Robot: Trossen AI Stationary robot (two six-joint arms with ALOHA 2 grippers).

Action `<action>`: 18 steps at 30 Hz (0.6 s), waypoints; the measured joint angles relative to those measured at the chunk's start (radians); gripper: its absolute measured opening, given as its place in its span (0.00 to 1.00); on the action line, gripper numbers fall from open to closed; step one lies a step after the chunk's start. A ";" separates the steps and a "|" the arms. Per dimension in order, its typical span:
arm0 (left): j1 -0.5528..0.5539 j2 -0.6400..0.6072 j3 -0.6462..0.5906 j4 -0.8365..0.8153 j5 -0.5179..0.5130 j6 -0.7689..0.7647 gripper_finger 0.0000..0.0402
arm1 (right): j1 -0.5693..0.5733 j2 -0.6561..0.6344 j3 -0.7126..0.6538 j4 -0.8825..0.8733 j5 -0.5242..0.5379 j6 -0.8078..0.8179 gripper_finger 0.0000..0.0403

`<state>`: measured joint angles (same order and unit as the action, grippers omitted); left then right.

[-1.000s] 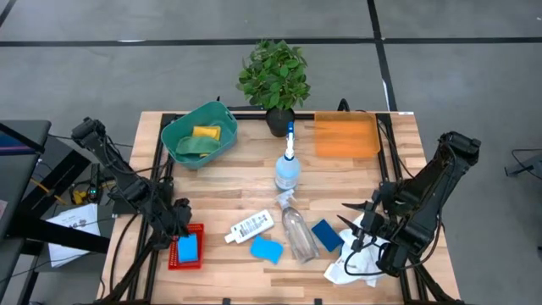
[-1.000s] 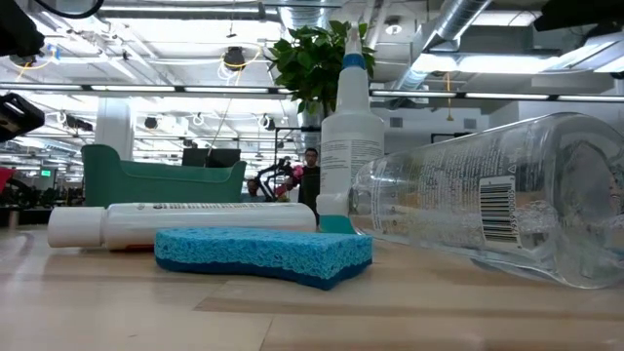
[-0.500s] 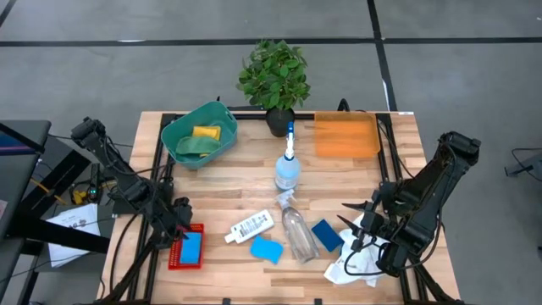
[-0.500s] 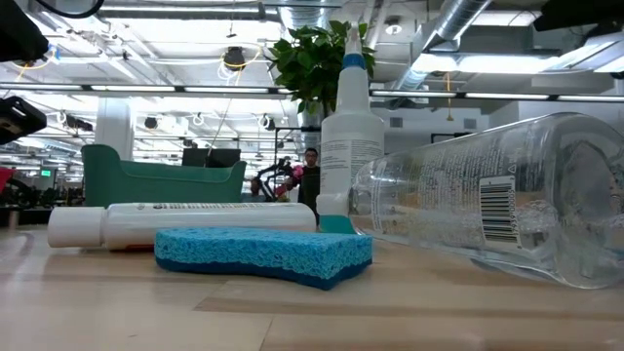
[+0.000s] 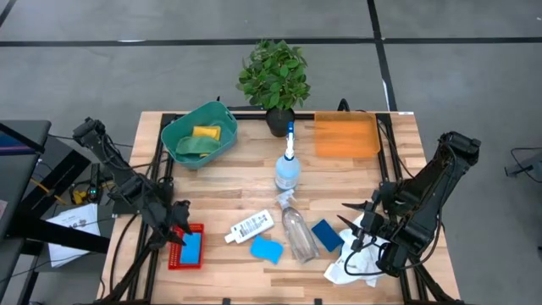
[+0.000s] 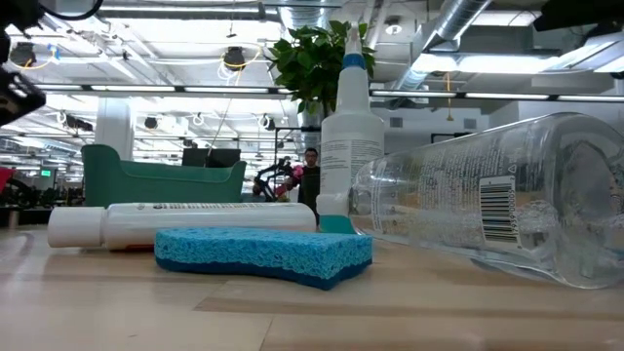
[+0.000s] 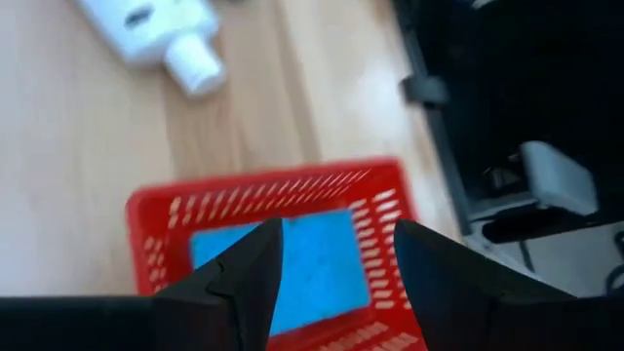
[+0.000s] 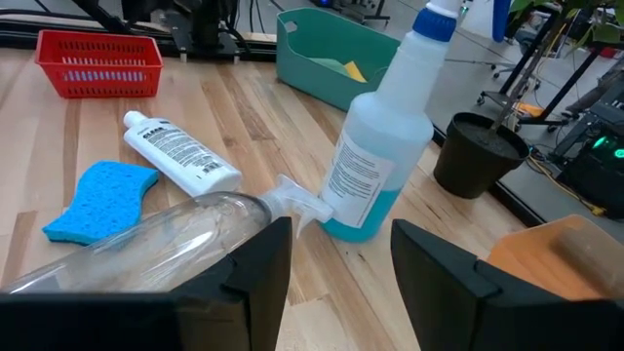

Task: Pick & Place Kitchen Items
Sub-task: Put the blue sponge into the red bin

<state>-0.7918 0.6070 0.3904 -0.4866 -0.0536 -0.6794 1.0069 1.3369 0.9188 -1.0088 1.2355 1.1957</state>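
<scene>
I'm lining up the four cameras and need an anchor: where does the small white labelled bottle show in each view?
High view: small white labelled bottle lies front of centre.
Low view: lying at left, behind the blue sponge.
Left wrist view: only its cap end, beyond the red basket.
Right wrist view: left of centre.
Shared landmark: the red basket.

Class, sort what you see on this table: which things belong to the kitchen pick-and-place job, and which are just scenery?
Job items:
upright spray bottle
lying spray bottle
white labelled bottle
blue sponges, one in the red basket
white cloth
green bin
orange tray

Scenery:
potted plant
</scene>
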 joint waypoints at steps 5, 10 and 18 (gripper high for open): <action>0.000 -0.038 0.000 0.090 -0.006 0.056 0.48 | 0.000 0.000 0.000 0.000 0.000 0.000 0.42; 0.000 -0.038 0.000 0.151 -0.025 0.104 0.45 | 0.000 0.000 0.000 0.000 0.000 0.001 0.42; 0.000 -0.026 0.000 0.195 -0.126 0.145 0.39 | 0.000 0.000 0.000 0.004 0.000 0.009 0.42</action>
<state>-0.7918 0.5806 0.3908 -0.2919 -0.1797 -0.5342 1.0065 1.3369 0.9188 -1.0050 1.2350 1.2043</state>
